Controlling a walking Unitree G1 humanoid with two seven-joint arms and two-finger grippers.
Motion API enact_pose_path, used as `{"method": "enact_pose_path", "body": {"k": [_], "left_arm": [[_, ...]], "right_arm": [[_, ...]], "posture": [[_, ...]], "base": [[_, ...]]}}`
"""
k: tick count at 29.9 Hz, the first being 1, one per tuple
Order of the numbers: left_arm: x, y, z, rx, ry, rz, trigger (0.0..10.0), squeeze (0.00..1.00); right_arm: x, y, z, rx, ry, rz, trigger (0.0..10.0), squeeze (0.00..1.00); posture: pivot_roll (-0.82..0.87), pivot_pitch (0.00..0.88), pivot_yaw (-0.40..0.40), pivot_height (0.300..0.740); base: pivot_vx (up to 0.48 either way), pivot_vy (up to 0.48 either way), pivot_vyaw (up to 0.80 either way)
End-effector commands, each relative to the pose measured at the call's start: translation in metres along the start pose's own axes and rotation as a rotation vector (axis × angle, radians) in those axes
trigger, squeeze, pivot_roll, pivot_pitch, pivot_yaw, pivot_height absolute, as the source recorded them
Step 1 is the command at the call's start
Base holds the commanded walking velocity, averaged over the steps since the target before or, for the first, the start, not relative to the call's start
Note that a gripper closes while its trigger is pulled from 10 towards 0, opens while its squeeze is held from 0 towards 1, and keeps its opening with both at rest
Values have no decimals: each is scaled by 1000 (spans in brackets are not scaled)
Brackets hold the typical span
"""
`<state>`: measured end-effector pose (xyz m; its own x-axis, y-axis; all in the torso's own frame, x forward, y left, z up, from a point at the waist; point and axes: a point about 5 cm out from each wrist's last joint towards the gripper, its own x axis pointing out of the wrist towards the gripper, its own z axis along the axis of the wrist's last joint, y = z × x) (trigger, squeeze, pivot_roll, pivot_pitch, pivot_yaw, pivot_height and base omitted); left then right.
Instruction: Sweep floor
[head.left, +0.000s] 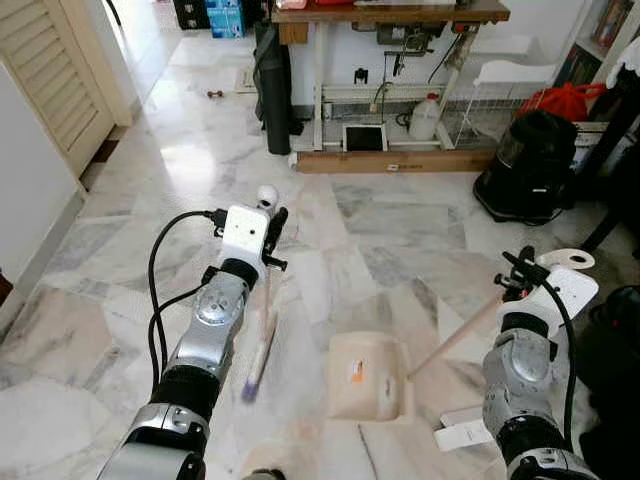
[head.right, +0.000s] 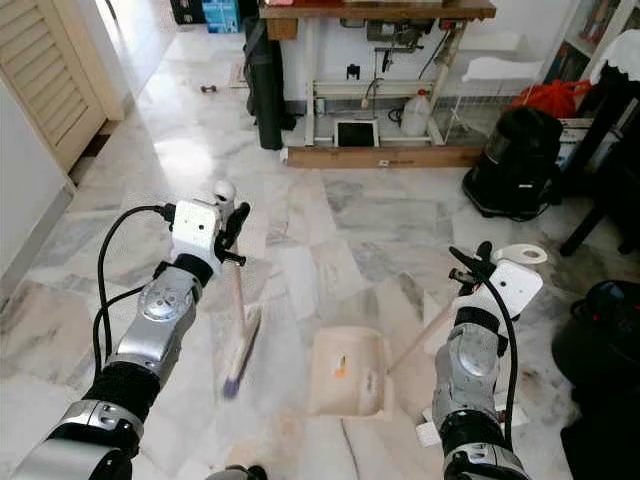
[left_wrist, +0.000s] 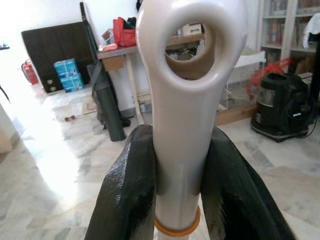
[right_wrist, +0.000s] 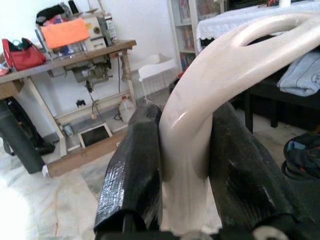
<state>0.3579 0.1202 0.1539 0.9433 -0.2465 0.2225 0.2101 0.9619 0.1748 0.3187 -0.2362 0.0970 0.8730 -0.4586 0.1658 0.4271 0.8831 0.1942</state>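
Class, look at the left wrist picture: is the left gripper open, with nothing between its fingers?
No: the left gripper is shut on the broom handle, one black finger pressing each side.

Daylight is flooding in at the upper left, glaring off the marble floor (head.left: 190, 150); the broom head (head.left: 258, 362) is blurring.

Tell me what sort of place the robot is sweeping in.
Most likely a lived-in room of a home: a marble-tiled floor, a sewing machine table against the wall, a black vacuum cleaner beside it, and a louvred door on the robot's left.
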Motion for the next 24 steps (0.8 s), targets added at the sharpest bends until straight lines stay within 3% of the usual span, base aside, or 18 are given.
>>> {"method": "enact_pose_path", "body": {"k": [1, 12, 24], "left_arm": [[5, 6, 15, 15, -84, 26, 10000, 0], [3, 10, 6, -23, -58, 77, 10000, 0], [5, 5, 7, -23, -68, 60, 10000, 0]], "right_arm": [[2, 5, 10, 27, -51, 6, 10000, 0], [-1, 21, 16, 5, -69, 81, 10000, 0], [-11, 23, 13, 9, -59, 84, 10000, 0]], "posture": [[64, 0, -20, 740], [56, 0, -9, 740], [62, 0, 2, 740]], "base": [[0, 0, 0], [0, 0, 0], [0, 0, 793]]}}
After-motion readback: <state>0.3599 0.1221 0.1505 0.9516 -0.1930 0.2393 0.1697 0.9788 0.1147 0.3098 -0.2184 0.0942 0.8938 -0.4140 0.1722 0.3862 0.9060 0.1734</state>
